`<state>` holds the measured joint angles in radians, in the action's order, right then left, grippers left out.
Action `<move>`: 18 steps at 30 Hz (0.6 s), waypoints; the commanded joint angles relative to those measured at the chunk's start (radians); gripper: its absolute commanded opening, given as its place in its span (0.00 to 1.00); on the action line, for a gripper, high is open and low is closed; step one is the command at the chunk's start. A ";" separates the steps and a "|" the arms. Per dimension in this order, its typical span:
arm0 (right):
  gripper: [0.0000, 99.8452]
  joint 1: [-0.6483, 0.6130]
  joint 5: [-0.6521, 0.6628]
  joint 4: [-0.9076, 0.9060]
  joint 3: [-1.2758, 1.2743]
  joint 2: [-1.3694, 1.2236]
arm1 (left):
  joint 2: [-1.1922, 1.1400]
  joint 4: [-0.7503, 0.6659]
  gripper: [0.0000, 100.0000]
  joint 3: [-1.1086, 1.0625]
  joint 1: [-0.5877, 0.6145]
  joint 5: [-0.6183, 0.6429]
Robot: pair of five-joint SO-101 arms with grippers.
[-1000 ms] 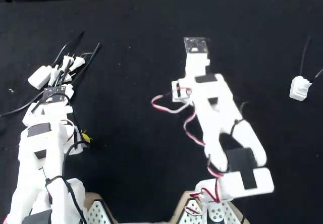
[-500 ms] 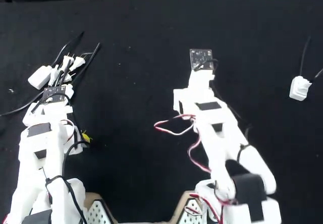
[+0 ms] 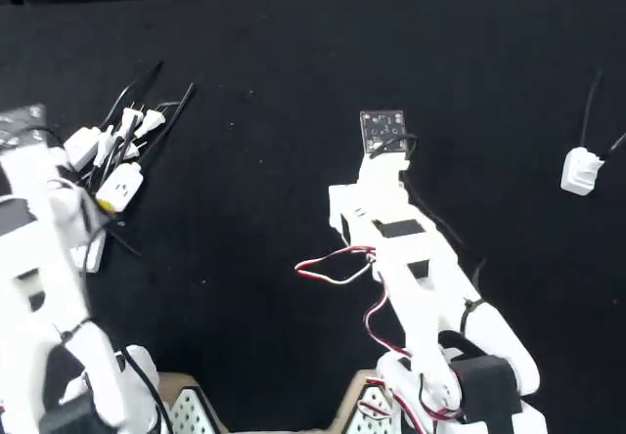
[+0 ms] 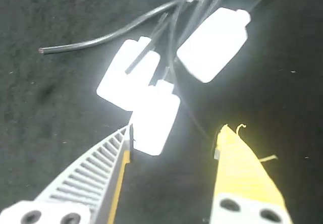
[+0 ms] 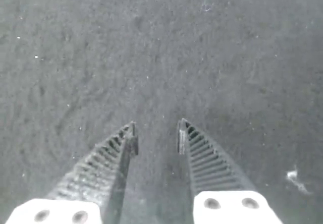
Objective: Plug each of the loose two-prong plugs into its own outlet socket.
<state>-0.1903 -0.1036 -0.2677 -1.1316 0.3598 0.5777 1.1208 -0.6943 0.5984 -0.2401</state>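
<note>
Several white two-prong plugs (image 3: 108,151) with black cables lie bunched at the table's far left. In the left wrist view my left gripper (image 4: 174,133) is open just above them. One white outlet socket lies by the ribbed finger (image 4: 108,158), and several more sockets and plugs (image 4: 214,45) lie farther out. Nothing is held. My left arm (image 3: 39,229) stands beside the bunch. My right gripper (image 5: 157,128) is partly shut over bare black cloth, with nothing between its fingers. The right arm (image 3: 401,238) is at the table's middle. A lone white outlet socket with a plug in it lies at the far right.
A black cloth (image 3: 274,92) covers the whole table. Loose black cables (image 3: 156,111) fan out from the plug bunch. Red and white servo wires (image 3: 337,263) hang beside the right arm. The arm bases stand at the near edge.
The right arm has tilted its gripper but hardly moved it. The left arm has swung to the left, uncovering a white outlet socket that it hid before.
</note>
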 commanded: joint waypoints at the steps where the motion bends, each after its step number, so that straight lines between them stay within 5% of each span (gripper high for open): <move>1: 0.12 -0.014 -0.003 0.025 0.005 0.042 | -0.143 0.049 0.27 0.176 0.062 -0.075; 18: 0.12 -0.011 -0.003 0.025 0.005 0.042 | -0.572 0.049 0.27 0.503 0.150 -0.353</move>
<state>-0.1903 -0.1036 -0.2677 -1.1316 0.3598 0.0054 1.1638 -0.2785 0.7457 -0.5455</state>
